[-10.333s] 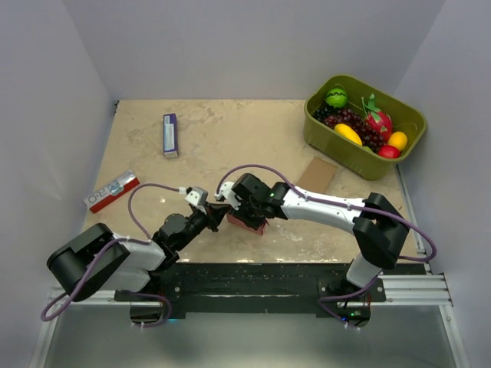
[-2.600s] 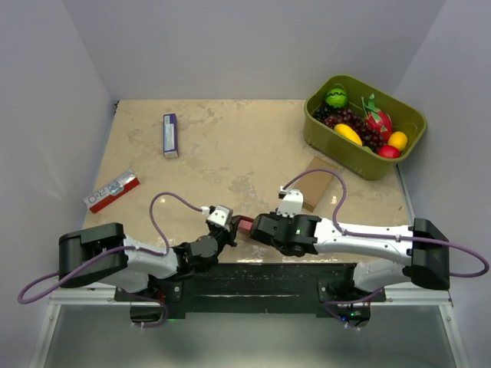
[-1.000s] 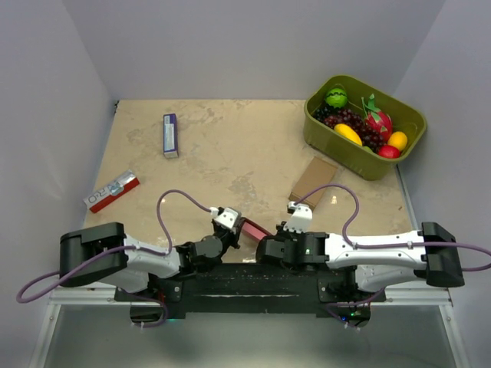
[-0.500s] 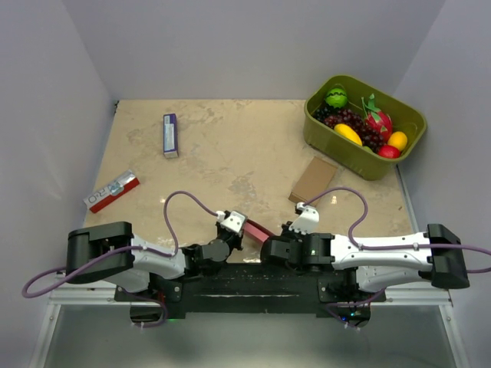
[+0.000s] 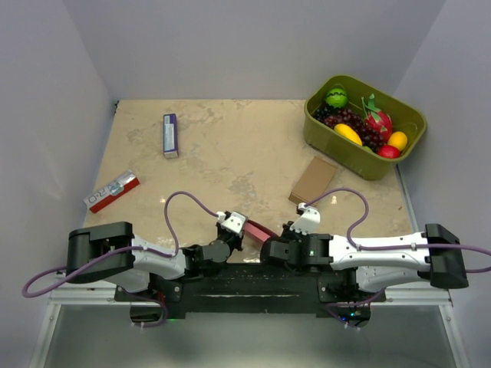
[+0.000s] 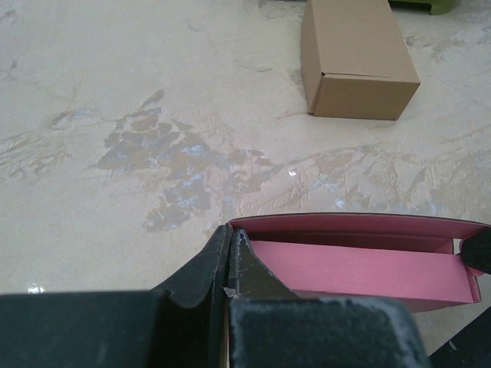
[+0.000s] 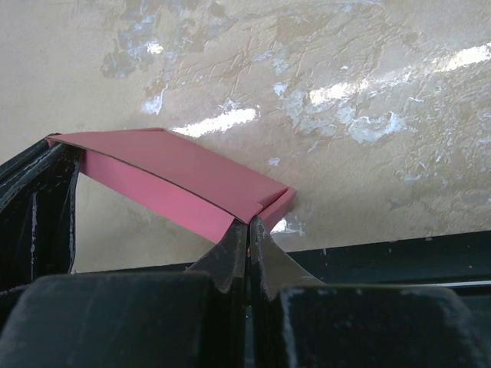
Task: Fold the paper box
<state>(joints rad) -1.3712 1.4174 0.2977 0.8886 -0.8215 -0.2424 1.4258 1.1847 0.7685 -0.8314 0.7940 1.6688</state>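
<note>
The paper box (image 5: 258,228) is a thin pink-red card packet held low over the table's near edge, between the two grippers. My left gripper (image 5: 237,231) is shut on its left end. In the left wrist view the fingertips (image 6: 230,236) pinch the end wall, and the paper box (image 6: 360,264) stretches away to the right with its long side open. My right gripper (image 5: 271,242) is shut on the other end. The right wrist view shows its tips (image 7: 247,224) clamped on the lower edge of the paper box (image 7: 176,172) near the corner.
A brown cardboard box (image 5: 313,179) (image 6: 357,57) lies beyond the grippers, to the right. A green bin of fruit (image 5: 364,125) stands at the back right. A red-and-white packet (image 5: 112,191) and a small blue-white box (image 5: 170,135) lie at the left. The black base rail (image 5: 245,277) runs just on the near side of the grippers.
Both arms have drawn the paper box back to the near edge, and it has stretched into a long strip between them. Over the last half second almost nothing moved.
</note>
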